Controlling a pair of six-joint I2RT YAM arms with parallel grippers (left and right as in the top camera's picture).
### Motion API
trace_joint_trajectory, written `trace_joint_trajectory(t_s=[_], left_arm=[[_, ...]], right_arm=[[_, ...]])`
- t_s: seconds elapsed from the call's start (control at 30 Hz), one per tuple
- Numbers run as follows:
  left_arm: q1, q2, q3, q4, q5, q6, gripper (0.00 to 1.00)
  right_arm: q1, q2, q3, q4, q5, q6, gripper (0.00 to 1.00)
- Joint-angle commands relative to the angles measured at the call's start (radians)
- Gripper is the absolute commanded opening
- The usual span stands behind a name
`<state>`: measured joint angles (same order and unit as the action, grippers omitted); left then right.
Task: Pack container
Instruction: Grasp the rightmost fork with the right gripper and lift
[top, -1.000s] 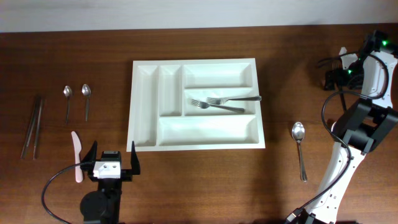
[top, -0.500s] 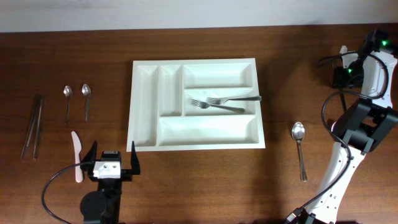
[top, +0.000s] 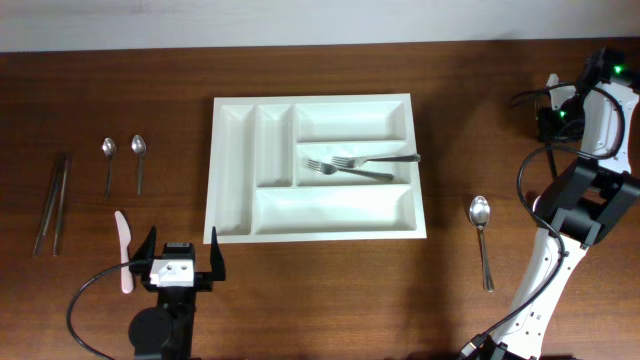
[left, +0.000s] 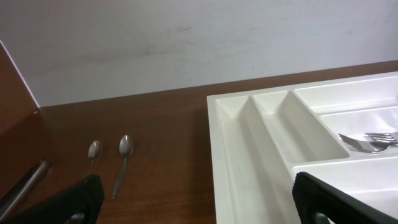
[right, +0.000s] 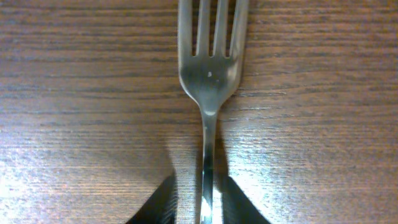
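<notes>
Flanking a fork (right: 208, 81) handle, R claw (right: 208, 208) has both dark fingertips (right: 163, 202) drawn in close on either side. Can't tell if they actually press it (fork lies flat on desk (right: 74, 124), tines pointing away from claw). R arm stands reared up at desk's right edge, wrist aimed straight down. L claw (top: 182, 240) is spread wide & empty, low at near edge, pointing level toward the far wall, L arm tucked behind it. Container (top: 312, 101) sits mid-desk, ahead & right of L claw. 2 forks (top: 350, 163) overlap in its middle long compartment. Spoon (top: 481, 215) lies right of it, small spoons (top: 138, 148) well left.
</notes>
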<state>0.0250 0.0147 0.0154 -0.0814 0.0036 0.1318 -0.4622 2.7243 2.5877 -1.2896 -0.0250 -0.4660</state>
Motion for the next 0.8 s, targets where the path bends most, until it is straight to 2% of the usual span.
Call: trace_joint_trajectory(t_s=[0.0, 0.07, 0.13, 0.17, 0.5, 0.77], left_arm=[[0.004, -0.008, -0.006, -0.001, -0.003, 0.013, 0.99], [0.004, -0.008, -0.006, -0.001, -0.003, 0.013, 0.99], [0.004, -0.008, -0.006, -0.001, -0.003, 0.013, 0.99], [0.004, -0.008, -0.006, -0.001, -0.003, 0.013, 0.99], [0.004, -0.008, -0.006, -0.001, -0.003, 0.013, 0.99], [0.004, -0.008, -0.006, -0.001, -0.003, 0.013, 0.99]], right_arm=[[-0.003, 0.020, -0.013, -0.005, 0.011, 0.011, 0.20], [-0.003, 0.020, -0.013, -0.005, 0.011, 0.011, 0.18], [-0.003, 0.020, -0.013, -0.004, 0.011, 0.011, 0.05], [-0.003, 0.020, -0.013, -0.004, 0.011, 0.011, 0.04], [0.002, 0.019, 0.008, -0.035, 0.011, 0.011, 0.04], [0.038, 0.014, 0.126, -0.097, 0.011, -0.007, 0.04]])
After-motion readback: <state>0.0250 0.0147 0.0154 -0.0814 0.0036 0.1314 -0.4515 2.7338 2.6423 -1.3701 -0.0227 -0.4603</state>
